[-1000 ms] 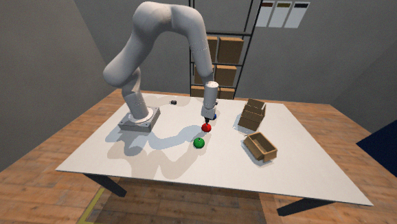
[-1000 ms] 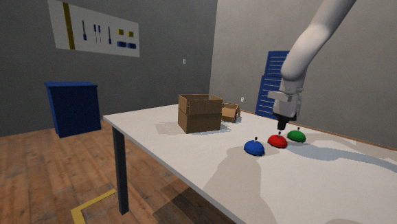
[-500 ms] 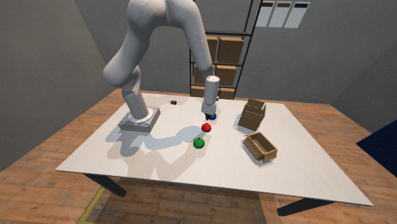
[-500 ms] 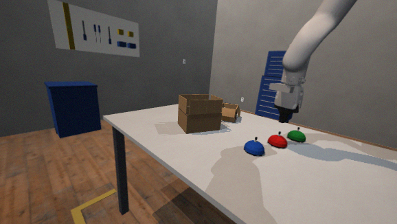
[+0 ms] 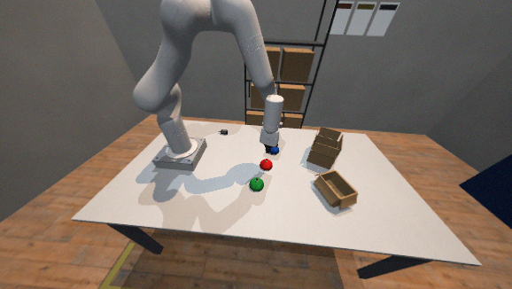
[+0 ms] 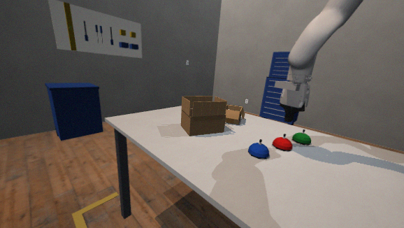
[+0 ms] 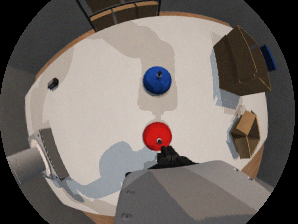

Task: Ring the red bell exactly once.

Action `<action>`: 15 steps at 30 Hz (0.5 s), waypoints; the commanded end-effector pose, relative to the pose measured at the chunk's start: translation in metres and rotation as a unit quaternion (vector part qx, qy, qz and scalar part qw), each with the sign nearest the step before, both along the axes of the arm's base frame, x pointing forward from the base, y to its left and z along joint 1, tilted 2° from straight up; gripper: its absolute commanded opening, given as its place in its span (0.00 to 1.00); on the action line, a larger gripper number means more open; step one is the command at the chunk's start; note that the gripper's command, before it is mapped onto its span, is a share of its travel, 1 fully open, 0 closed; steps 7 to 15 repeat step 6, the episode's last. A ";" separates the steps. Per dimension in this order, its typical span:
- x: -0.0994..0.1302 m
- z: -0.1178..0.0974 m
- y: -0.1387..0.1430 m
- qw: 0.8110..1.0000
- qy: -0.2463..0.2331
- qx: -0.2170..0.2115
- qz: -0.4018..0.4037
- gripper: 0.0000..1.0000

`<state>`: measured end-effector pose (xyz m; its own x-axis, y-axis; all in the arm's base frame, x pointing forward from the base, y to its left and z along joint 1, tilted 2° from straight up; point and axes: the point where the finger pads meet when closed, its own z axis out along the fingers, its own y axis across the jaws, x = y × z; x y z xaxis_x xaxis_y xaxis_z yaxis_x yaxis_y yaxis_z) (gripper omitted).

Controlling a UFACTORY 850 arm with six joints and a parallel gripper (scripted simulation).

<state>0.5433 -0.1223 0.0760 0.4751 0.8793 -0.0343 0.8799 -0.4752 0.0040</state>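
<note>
The red bell point(image 5: 266, 165) point(image 6: 282, 143) point(image 7: 157, 135) sits on the white table point(image 5: 376, 222) between a blue bell point(image 5: 275, 150) point(image 6: 258, 150) point(image 7: 157, 80) and a green bell point(image 5: 256, 183) point(image 6: 301, 138). Its small black button stands up from the top. My gripper point(image 5: 269, 148) point(image 6: 290, 119) point(image 7: 165, 153) is shut and empty. It hangs straight above the red bell with a clear gap between the fingertips and the button.
Two open cardboard boxes stand at the right of the table, a taller one point(image 5: 326, 147) point(image 6: 203, 115) and a low one point(image 5: 336, 189) point(image 6: 234, 114). A small black object point(image 5: 223, 131) lies near the arm's base point(image 5: 180, 157). A shelf with boxes stands behind the table.
</note>
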 end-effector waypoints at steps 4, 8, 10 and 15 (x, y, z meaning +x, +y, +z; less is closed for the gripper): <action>0.001 0.001 0.000 1.000 -0.001 0.000 0.000 0.00; 0.001 0.001 0.000 1.000 -0.001 0.000 0.000 0.00; 0.001 0.001 0.000 1.000 -0.001 0.000 0.000 0.00; 0.001 0.001 0.000 1.000 -0.001 0.000 0.000 0.00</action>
